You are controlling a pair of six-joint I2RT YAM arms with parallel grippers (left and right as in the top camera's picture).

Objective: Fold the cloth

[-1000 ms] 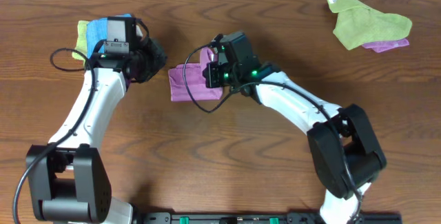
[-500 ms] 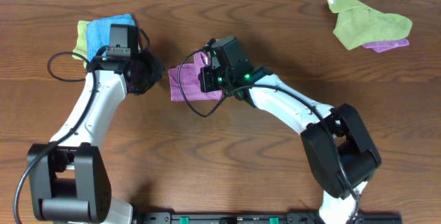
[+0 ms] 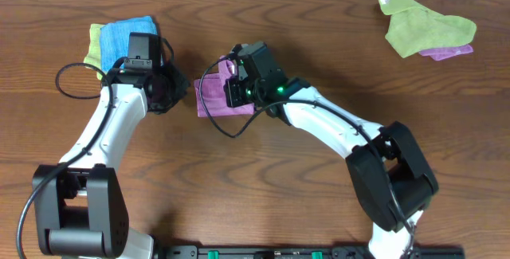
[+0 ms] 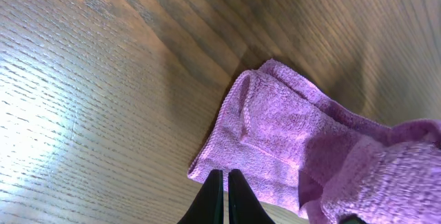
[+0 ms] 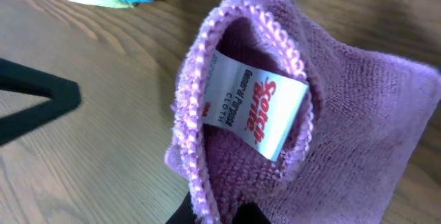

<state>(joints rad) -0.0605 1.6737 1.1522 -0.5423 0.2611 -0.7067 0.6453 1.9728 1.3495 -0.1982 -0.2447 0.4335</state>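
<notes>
Cloth [image 5: 358,114], seemingly, within right tool [image 5: 213,211]

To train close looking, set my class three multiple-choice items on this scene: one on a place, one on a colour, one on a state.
1. Where does the blue cloth lie?
A. on a lime-green cloth at the far left of the table
B. under the right arm
C. at the table's near edge

2. What colour is the tag on the cloth?
A. black
B. white
C. yellow

3. The right gripper is
A. open over bare wood
B. out of view
C. shut on the cloth's tagged edge

Answers:
1 A: the overhead view shows blue stacked on green at far left.
2 B: the right wrist view shows a white tag with red lettering.
3 C: the purple edge sits pinched between its fingers.
</notes>
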